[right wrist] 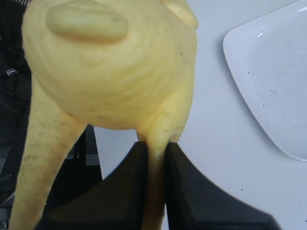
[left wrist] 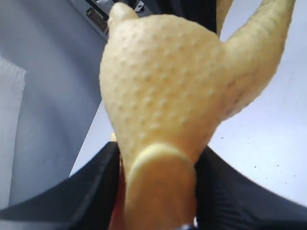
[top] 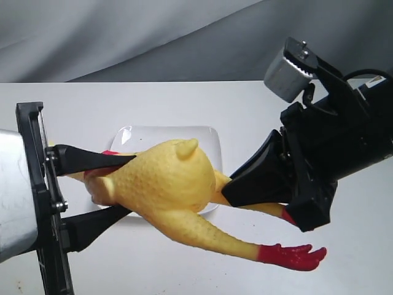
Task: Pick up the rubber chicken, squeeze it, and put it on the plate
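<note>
The left gripper [top: 129, 185] has its black fingers [left wrist: 96, 184] pressed against both sides of the long yellow rubber chicken [top: 166, 184], with its bumpy plucked skin, at the narrow neck end. The right gripper [right wrist: 156, 153] is clamped tight on one thin leg just below the body. Held between the two, the toy hangs clear of the surface, and its free leg trails down to a red foot [top: 293, 255].

The pick-up looks done, so the squeeze is the step in hand — probably the left jaws closing harder on the soft body. After that the chicken needs lowering. The glossy white square plate [top: 209, 132], with rounded corners, lies beneath and behind the body, so the path down is short. The long legs may overhang the rim.

The plate rests on a plain white table [top: 153, 98] — lightly speckled in the wrist views. Behind it hangs a grey draped cloth [top: 123, 37].
</note>
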You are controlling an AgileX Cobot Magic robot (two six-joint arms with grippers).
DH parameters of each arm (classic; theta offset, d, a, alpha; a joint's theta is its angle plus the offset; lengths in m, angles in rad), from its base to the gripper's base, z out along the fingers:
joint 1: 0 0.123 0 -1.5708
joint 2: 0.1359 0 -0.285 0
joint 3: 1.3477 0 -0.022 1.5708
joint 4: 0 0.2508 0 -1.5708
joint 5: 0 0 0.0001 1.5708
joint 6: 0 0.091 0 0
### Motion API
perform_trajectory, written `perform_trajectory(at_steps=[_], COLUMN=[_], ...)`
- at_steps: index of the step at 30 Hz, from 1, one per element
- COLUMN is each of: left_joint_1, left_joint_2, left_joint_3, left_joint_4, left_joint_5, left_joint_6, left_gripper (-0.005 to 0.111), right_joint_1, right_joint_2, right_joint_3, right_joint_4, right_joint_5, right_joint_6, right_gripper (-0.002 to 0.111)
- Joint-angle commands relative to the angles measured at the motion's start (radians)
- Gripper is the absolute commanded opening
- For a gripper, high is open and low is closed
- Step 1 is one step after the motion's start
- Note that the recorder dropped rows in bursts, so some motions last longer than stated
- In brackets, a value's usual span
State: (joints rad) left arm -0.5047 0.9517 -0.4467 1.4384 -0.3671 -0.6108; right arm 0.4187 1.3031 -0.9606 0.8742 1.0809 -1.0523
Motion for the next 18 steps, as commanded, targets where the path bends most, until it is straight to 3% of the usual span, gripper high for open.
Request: perform_trajectory(at_steps=[1,12,14,15,16,18], left_joint_1=[-0.007,-0.007,-0.007,-0.007,-0.007,-0.007], left_joint_2=[0.004,0.004,0.004,0.004,0.004,0.004], left_joint_3=[0.0,0.0,0.0,0.0,0.0,0.0], left_joint_4=[0.001,0.04,0.047,0.068,0.073,0.043], left_joint_5=[-0.006,-0.006,-0.006,-0.006,-0.006,0.002], left_joint_6=[-0.009,-0.002,0.002,0.002,0.002,-0.018], left_gripper=[0.001,0.001,0.008,0.023,0.031,0.076], right_joint_1=[0.001,0.001,0.001,0.001,0.001,0.001], right_joint_2=[-0.008,-0.008,-0.008,-0.008,-0.008,-0.008], right_joint_3=[-0.002,-0.002,-0.002,-0.002,-0.002,-0.002], right_joint_4=[0.023,0.023,0.023,0.023,0.023,0.023], right_joint_5=[-0.005,-0.005,-0.005,-0.005,-0.005,-0.005], right_joint_6=[-0.011,-0.011,-0.011,-0.011,-0.011,-0.011], right_gripper=[0.0,0.0,0.0,0.0,0.0,0.0])
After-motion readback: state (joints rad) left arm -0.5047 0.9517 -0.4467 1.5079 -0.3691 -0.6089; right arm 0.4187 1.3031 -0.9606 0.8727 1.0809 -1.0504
